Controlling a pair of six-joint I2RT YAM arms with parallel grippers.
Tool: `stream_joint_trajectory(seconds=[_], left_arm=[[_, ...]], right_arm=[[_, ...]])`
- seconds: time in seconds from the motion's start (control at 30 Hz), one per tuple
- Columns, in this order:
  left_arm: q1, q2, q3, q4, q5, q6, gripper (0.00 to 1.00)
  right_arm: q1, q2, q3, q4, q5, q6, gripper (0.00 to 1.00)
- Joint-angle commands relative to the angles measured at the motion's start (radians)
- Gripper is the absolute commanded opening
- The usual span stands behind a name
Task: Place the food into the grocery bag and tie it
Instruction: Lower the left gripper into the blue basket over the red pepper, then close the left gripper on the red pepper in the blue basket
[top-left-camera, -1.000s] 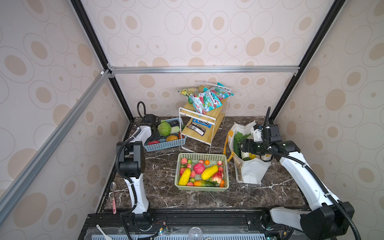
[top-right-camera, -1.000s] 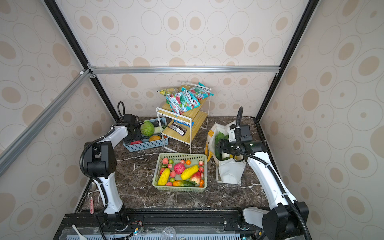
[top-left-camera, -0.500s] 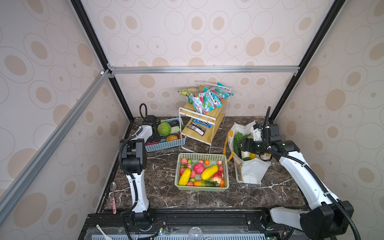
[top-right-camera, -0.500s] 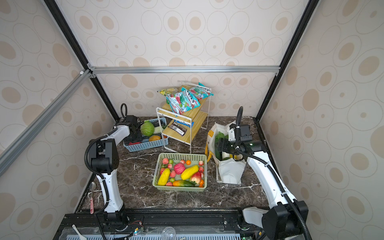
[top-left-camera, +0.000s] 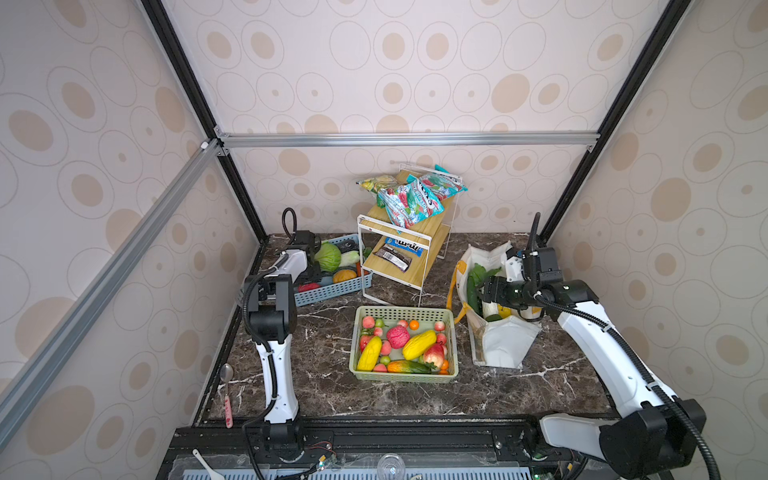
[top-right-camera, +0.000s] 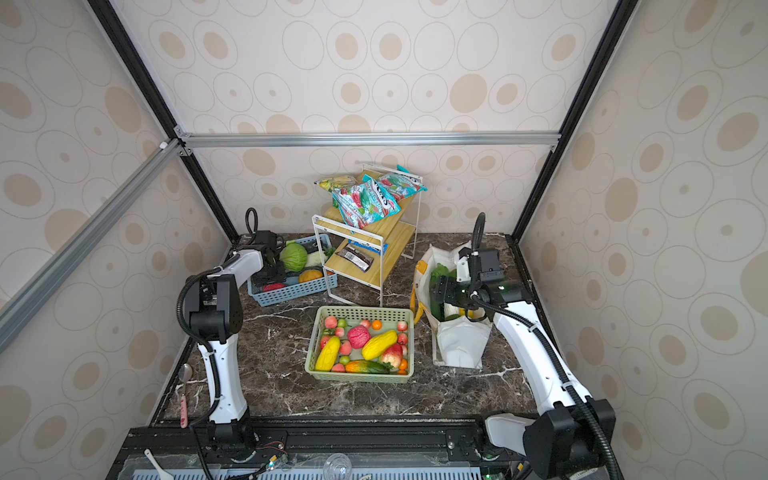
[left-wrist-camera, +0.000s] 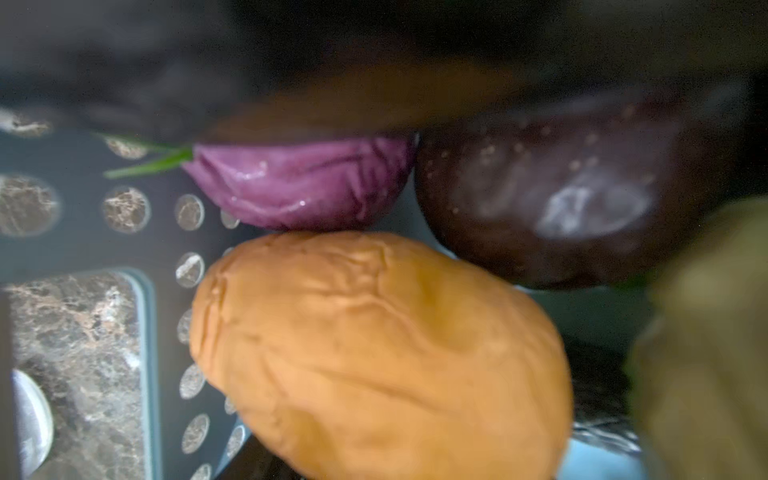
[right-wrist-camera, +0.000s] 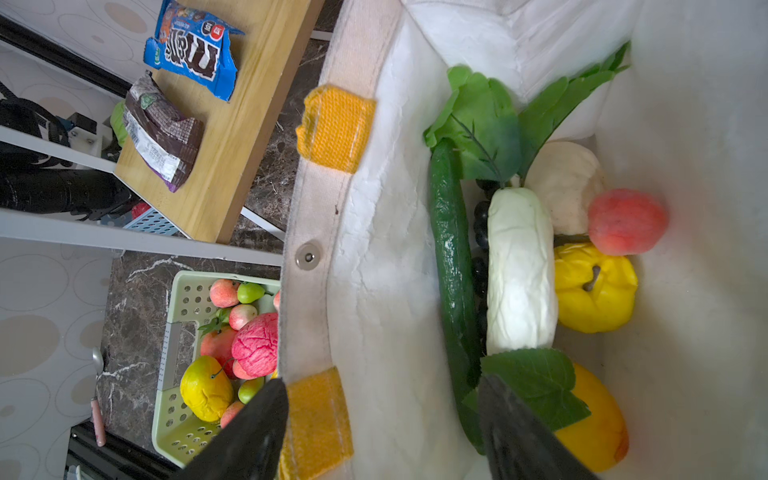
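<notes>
Now, across the dark marble surface (top-left-camera: 324, 374) the job is sitting somewhere in its middle stretch, I'd judge. The grocery bag (top-left-camera: 498, 345) is standing open and untied at the right side, while the green basket (top-left-camera: 405, 376) in the middle and the blue basket (top-left-camera: 332, 289) at the back left are both carrying plenty of food yet to be moved. Inside the bag a cucumber (right-wrist-camera: 451, 270), a white radish (right-wrist-camera: 519, 270), a yellow fruit (right-wrist-camera: 594, 286), a peach (right-wrist-camera: 627, 220) and some greens (right-wrist-camera: 486, 120) are lying packed together. The right gripper (right-wrist-camera: 382, 382) is hovering at the bag's mouth with its jaws spread wide, both above the opening, pinching nothing. The left gripper (top-left-camera: 316, 272) is reaching down into the blue basket beside the cabbage (top-left-camera: 328, 257). Its wrist view is blurring over a purple onion (left-wrist-camera: 299, 183) and a tan potato (left-wrist-camera: 374, 353), and I cannot tell how its jaws are standing.
</notes>
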Motion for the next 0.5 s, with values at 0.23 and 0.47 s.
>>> stream_joint_trajectory(seconds=[0.23,0.47], left_arm=[[0.000,-0.085,-0.016,-0.058,0.050,-0.002,0.45],[0.000,-0.135,-0.017,-0.055,0.075,-0.005,0.44]], right_arm=[[0.006,0.003,0.025,-0.009,0.006,0.008,0.75],[0.006,-0.003,0.020,-0.010,0.006,0.009,0.75]])
